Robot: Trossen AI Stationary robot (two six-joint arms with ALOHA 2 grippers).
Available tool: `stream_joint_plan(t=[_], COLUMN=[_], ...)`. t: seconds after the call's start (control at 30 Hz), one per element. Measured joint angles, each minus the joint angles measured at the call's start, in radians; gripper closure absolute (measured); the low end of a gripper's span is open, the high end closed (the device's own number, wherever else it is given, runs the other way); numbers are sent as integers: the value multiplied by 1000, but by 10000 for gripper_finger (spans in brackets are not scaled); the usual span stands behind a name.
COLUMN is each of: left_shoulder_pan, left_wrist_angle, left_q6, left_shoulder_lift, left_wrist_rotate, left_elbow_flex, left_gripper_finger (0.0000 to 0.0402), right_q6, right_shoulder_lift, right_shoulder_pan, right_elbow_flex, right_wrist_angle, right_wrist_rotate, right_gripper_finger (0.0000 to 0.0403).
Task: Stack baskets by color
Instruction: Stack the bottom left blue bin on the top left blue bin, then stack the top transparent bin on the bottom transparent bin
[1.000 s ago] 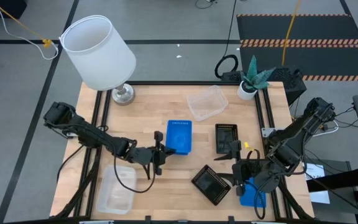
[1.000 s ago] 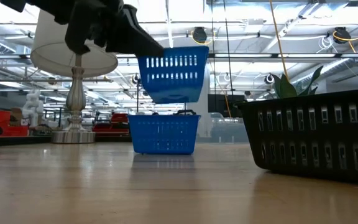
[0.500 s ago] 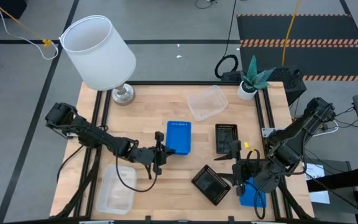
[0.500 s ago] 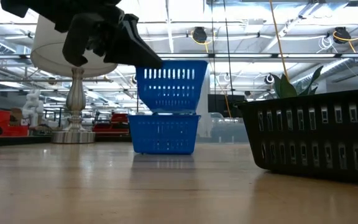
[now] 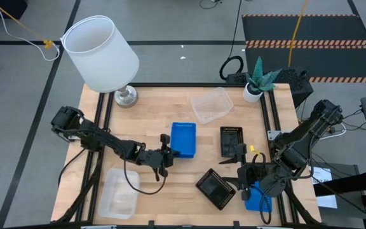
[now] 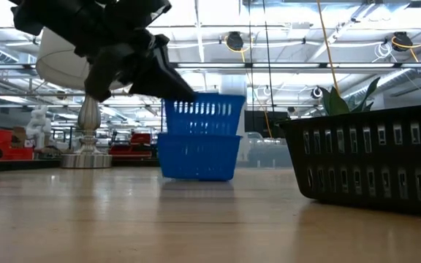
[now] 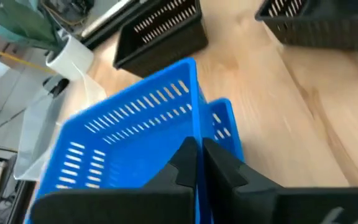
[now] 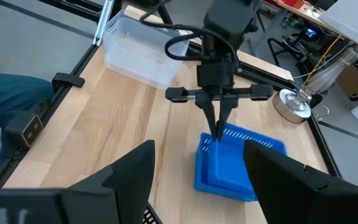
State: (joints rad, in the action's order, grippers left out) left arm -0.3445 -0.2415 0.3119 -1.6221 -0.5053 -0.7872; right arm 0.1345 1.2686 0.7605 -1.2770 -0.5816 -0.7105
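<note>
Blue plastic marked the centre of the wooden bench (image 5: pixel 151 114): the upper blue basket (image 5: pixel 183 137) sat tilted and partly nested in the lower blue basket (image 6: pixel 196 157); the left gripper (image 5: pixel 168 152) was clenched on the upper basket's near wall, fingers (image 7: pixel 188 163) pinching the rim. A third blue basket (image 5: pixel 257 197) lay at the front right corner beside the right gripper (image 5: pixel 239 166), whose jaws stood released and held nothing. One black basket (image 5: pixel 231 140) rested right of centre; another black basket (image 5: pixel 215 187) lay tilted near the front edge, just beside the right gripper. One clear basket (image 5: pixel 211 105) sat toward the back edge; a second clear basket (image 5: pixel 119 194) occupied the front left corner. A white lamp (image 5: pixel 103 54) stood at the back left corner; a potted plant (image 5: pixel 256 83) stood at the back right corner.
</note>
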Motion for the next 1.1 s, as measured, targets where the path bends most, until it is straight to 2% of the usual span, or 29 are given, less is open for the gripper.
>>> stream_joint_plan(t=[0.13,0.3,0.63,0.73,1.0,1.1], left_shoulder_pan=[2,2,12,12,11,11], left_wrist_angle=[7,14,90,85,81,83], left_q6=[-2,-10,-71,-80,-106,-112], left_shoulder_lift=[-4,-2,-2,-2,-2,-2], left_wrist_rotate=[9,9,10,7,6,26], left_elbow_flex=[0,0,1,1,1,1], left_gripper_finger=[395,376,373,353,264,252], right_q6=[0,0,0,0,0,0], right_shoulder_lift=[0,0,0,0,0,0], right_shoulder_pan=[0,0,0,0,0,0], right_elbow_flex=[0,0,0,0,0,0], right_wrist_angle=[1,1,1,1,1,1], right_wrist_rotate=[0,0,0,0,0,0], right_gripper_finger=[165,165,165,165,165,165])
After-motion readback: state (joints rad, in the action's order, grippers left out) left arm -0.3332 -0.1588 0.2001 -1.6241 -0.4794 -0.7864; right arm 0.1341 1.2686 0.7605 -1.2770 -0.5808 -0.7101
